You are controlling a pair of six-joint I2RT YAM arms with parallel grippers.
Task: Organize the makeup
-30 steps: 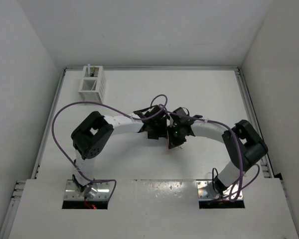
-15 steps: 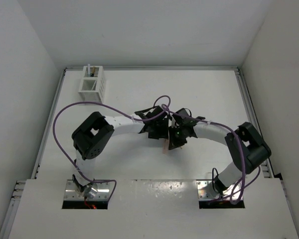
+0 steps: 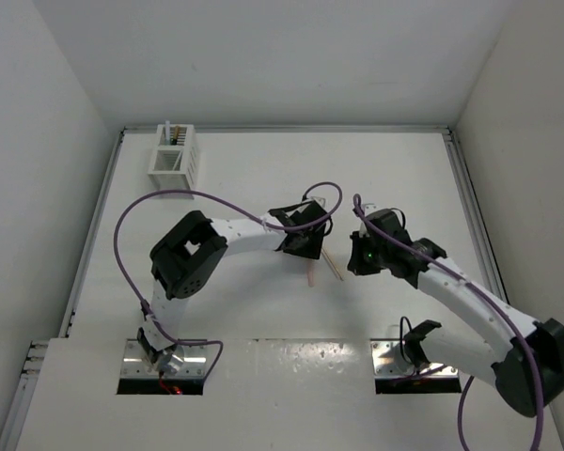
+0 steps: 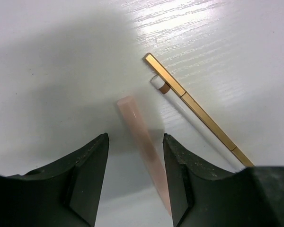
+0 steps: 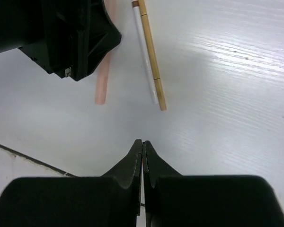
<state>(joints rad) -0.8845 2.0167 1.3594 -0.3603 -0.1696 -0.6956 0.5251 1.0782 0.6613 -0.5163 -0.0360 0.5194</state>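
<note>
The right arm has swung away to the right since a moment ago, when both wrists were huddled over the salmon stick (image 4: 142, 142). The right gripper (image 5: 142, 144) now sits to the right of that stick, its jaws pressed together and holding nothing. The stick is slim, pale pink and square-ended, and it lies near the middle of the desk (image 3: 395, 178). Its far end runs between the spread jaws of the left gripper (image 4: 135, 137), which do not appear to pinch it, though the wrist view is blurred there.

Just right of the salmon stick lie a thin gold stick (image 4: 194, 106) and a white stick (image 5: 144, 52) with a brown band near its cap. The two touch along their length.

Well beyond the salmon stick, at the desk's far left corner, the white slatted box (image 3: 169, 174) already has a few sticks (image 3: 172, 139) standing in it.

By this showing the job is well under way, with at least these three sticks left to be gathered.
</note>
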